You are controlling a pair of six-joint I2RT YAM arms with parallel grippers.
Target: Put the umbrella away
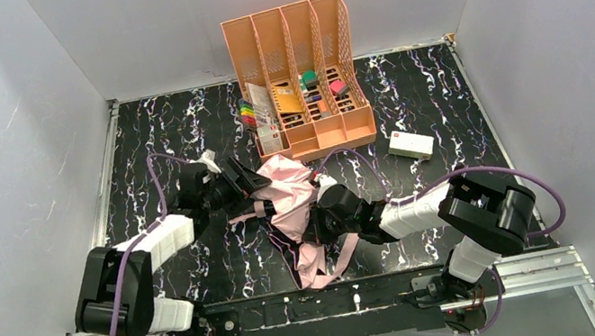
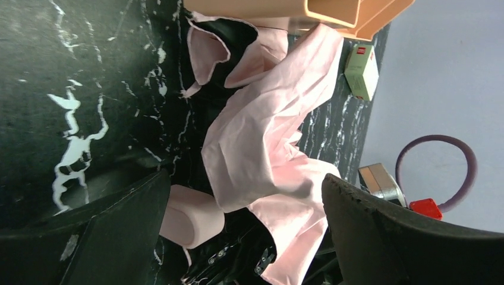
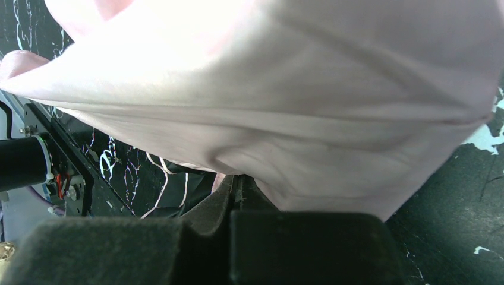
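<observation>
The umbrella lies half folded in the middle of the black marbled table, its pale pink fabric rumpled, black lining and thin ribs showing underneath. My left gripper is open at the umbrella's left upper end. In the left wrist view its jaws stand wide apart either side of the pink fabric and the rounded pink handle, touching neither. My right gripper is shut, its tips pinched on the edge of the pink fabric from the right. The pink strap trails toward the near edge.
The orange desk organiser with small items stands just behind the umbrella, its base visible in the left wrist view. A small white and green box lies to the right of it. Grey walls close in the left, right and back.
</observation>
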